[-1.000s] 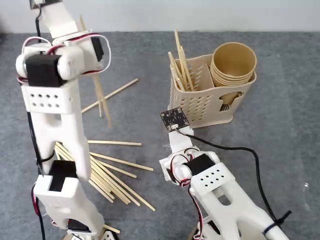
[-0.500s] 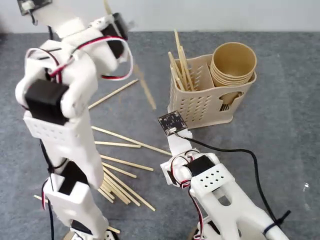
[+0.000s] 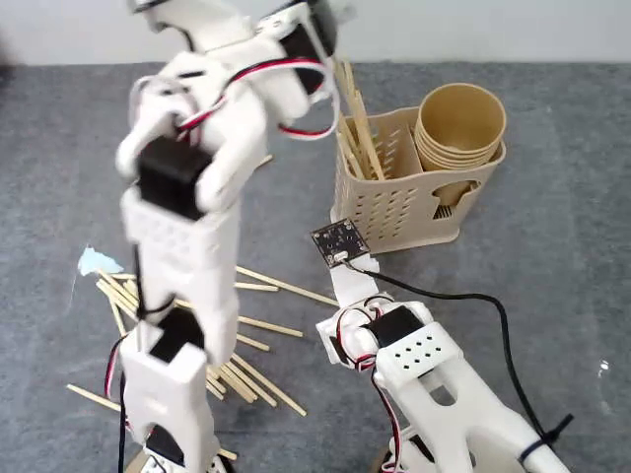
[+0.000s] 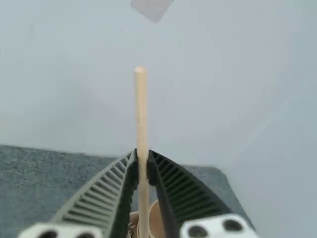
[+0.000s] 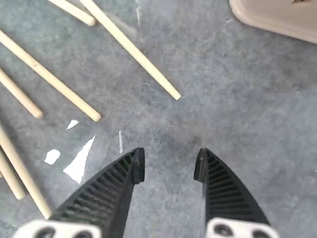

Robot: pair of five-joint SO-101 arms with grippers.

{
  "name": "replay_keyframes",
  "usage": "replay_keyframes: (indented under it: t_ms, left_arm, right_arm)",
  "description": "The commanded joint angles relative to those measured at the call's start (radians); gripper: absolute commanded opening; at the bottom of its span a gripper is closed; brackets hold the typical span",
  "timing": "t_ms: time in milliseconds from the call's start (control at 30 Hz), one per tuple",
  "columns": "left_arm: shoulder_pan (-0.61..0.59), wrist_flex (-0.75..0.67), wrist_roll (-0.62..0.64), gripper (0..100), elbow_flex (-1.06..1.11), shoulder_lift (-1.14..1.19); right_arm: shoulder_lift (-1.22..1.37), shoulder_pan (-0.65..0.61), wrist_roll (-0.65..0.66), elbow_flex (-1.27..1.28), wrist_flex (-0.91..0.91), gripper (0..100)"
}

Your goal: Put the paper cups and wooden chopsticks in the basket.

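Clamps one wooden chopstick (image 4: pixel 140 109) between the fingers of the left gripper (image 4: pixel 141 157), up near the basket (image 3: pixel 394 207), the stick jutting straight out past the tips. Shows stacked paper cups (image 3: pixel 461 123) and other chopsticks (image 3: pixel 361 113) standing in the basket. Hangs the right gripper (image 5: pixel 168 163) released, low over the bench (image 5: pixel 237 99), fingers apart around bare surface, loose chopsticks (image 5: pixel 131 47) lying near.

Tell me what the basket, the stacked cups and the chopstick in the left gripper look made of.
Basket: likely moulded plastic, beige and smooth, judging by its even rows of holes. Stacked cups: apparently paper, tan and matte, with thin rolled rims. Chopstick: probably bare wood, pale and unvarnished-looking; no grain visible.
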Motion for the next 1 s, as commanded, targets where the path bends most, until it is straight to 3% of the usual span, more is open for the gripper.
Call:
replay_keyframes:
  t_ms: [0, 167, 300, 600, 967]
  left_arm:
    - [0.000, -0.101, 0.005, 1, -0.036, 0.034]
    - [0.000, -0.233, -0.003, 1, -0.035, 0.101]
    - [-0.002, -0.302, -0.078, 1, -0.035, 0.155]
    - [0.000, -0.293, -0.245, 1, -0.035, 0.195]
    - [0.002, -0.193, -0.279, 2, -0.030, 0.196]
  right_arm:
    - [-0.031, 0.007, 0.014, -0.008, -0.001, 18.2]
    - [-0.031, 0.007, 0.014, -0.008, -0.001, 18.2]
    - [-0.031, 0.007, 0.014, -0.008, -0.001, 18.2]
    - [-0.031, 0.007, 0.014, -0.008, -0.001, 18.2]
    - [-0.031, 0.007, 0.014, -0.008, -0.001, 18.2]
